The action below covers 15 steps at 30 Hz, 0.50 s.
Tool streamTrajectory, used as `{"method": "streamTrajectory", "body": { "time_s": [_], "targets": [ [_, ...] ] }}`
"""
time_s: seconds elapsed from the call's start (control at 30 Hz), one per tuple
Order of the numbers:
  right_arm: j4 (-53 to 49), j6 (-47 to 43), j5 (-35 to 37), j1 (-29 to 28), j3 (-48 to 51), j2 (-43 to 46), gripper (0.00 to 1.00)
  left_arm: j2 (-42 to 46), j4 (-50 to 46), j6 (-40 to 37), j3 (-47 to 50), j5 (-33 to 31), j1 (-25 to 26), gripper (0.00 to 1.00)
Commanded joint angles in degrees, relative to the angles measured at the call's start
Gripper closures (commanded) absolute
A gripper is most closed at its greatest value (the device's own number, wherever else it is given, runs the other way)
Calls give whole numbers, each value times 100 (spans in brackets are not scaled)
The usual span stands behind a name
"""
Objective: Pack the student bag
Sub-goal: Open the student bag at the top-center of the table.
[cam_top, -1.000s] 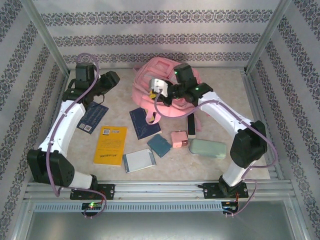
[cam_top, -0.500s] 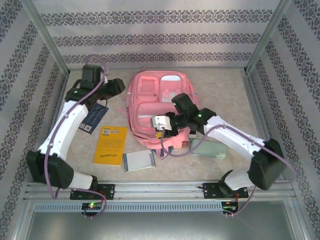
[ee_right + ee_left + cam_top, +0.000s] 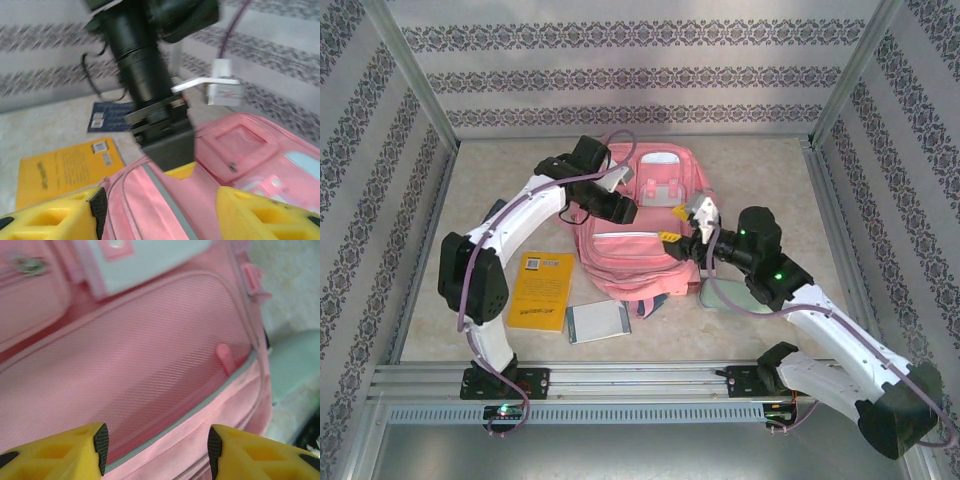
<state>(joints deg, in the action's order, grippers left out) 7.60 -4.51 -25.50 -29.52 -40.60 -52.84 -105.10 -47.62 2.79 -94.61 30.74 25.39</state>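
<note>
The student bag (image 3: 638,245) lies flat on its back mid-table, pink with grey trim and its front pockets facing up. My left gripper (image 3: 626,211) hovers over the bag's upper left. In the left wrist view its jaws (image 3: 157,450) stand open just above a grey-edged pocket seam (image 3: 200,407), with nothing between them. My right gripper (image 3: 672,240) is over the bag's right side, pointing left. Its yellow fingers (image 3: 60,215) are spread open over the pink fabric (image 3: 150,200), facing the left gripper (image 3: 167,145) a short way off.
A yellow book (image 3: 540,290) and a silver-grey notebook (image 3: 598,322) lie left of and below the bag. A mint case (image 3: 722,296) sits at the bag's right edge under my right arm. A dark blue book (image 3: 112,116) lies further left. Patterned walls enclose the table.
The right gripper has opened and let go of the bag, which now lies flat and nearer. The left arm has swung in from the left onto the bag. The right arm has drawn back rightward.
</note>
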Motion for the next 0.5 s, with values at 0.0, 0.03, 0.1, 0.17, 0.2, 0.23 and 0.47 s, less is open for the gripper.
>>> {"method": "streamTrajectory", "body": {
  "time_s": [0.0, 0.03, 0.1, 0.17, 0.2, 0.23, 0.47],
  "targets": [
    [356, 1076, 530, 111, 354, 350, 40, -352, -332, -991, -238, 1096, -7, 45],
    [338, 1030, 594, 111, 429, 429, 40, -472, -410, -1129, -283, 1188, -5, 45],
    [276, 1018, 813, 77, 536, 596, 40, -656, -582, -1393, -383, 1090, 40, 46],
    [317, 1084, 926, 46, 636, 748, 39, -813, -654, -1583, -451, 828, 92, 46],
    [336, 1108, 932, 35, 658, 794, 39, -866, -654, -1624, -475, 716, 110, 45],
    [368, 1104, 931, 8, 684, 830, 39, -936, -668, -1667, -526, 578, 125, 45],
    [372, 1016, 1035, -134, 710, 885, 38, -985, -714, -1760, -424, 720, 264, 60]
  ]
}}
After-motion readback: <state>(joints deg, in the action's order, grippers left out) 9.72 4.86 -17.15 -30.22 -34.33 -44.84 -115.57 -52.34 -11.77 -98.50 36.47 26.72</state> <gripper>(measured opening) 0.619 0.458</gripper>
